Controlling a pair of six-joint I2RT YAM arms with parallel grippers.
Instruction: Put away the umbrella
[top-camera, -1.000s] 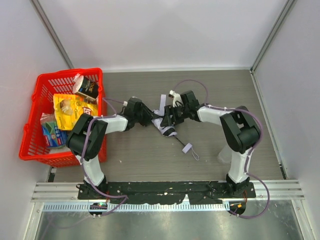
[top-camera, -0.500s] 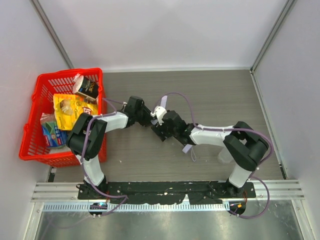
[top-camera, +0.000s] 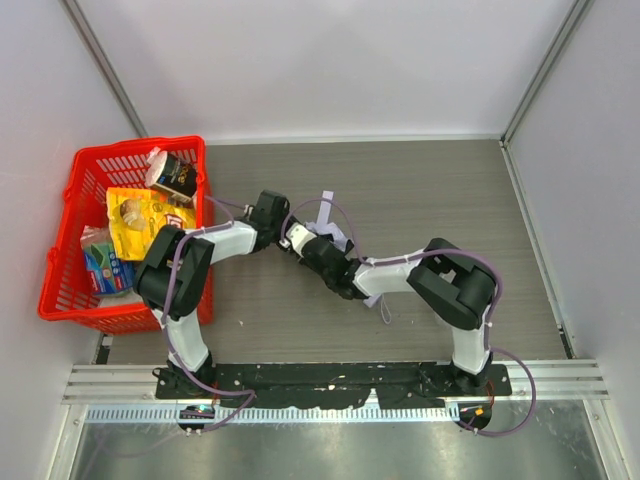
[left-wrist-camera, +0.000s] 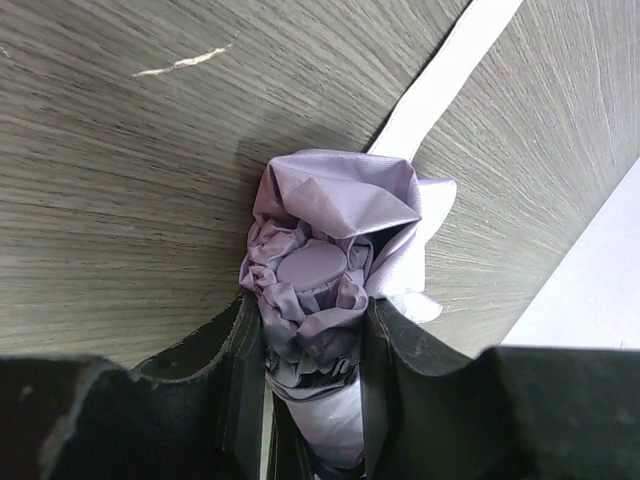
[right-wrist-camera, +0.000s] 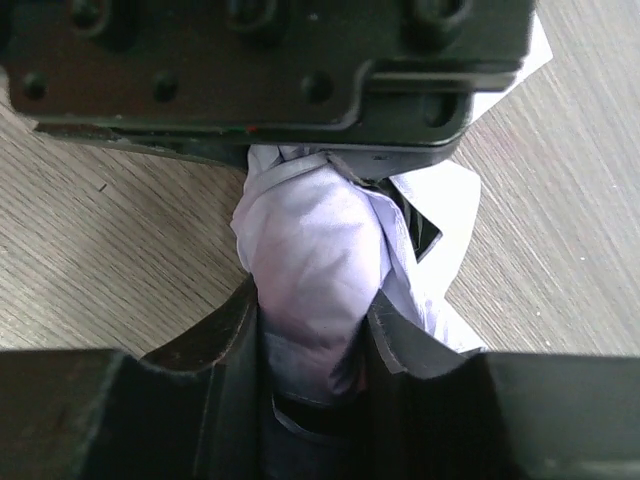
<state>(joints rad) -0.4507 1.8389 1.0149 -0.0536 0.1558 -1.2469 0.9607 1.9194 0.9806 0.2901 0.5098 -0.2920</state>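
Observation:
The umbrella (top-camera: 338, 241) lies folded on the table's middle, its lavender canopy bunched between both arms. My left gripper (top-camera: 287, 231) is shut on the canopy's tip end, where crumpled fabric (left-wrist-camera: 315, 275) sits pinched between the fingers (left-wrist-camera: 245, 345). My right gripper (top-camera: 308, 250) faces it from the other side. It is shut on the pale canopy roll (right-wrist-camera: 315, 260), a short way from the left gripper's black body (right-wrist-camera: 270, 70). A closure strap (top-camera: 324, 207) trails toward the back. The lavender wrist strap (top-camera: 375, 298) shows by the right forearm. Shaft and most of the handle are hidden.
A red basket (top-camera: 68, 200) stands at the left edge, holding a yellow packet (top-camera: 140, 215), a dark carton (top-camera: 175, 178) and a blue-green pack (top-camera: 100, 265). White walls close in the table on the back and both sides.
My right gripper turned beside the left gripper, then closed on the canopy. The left gripper has kept its hold and place.

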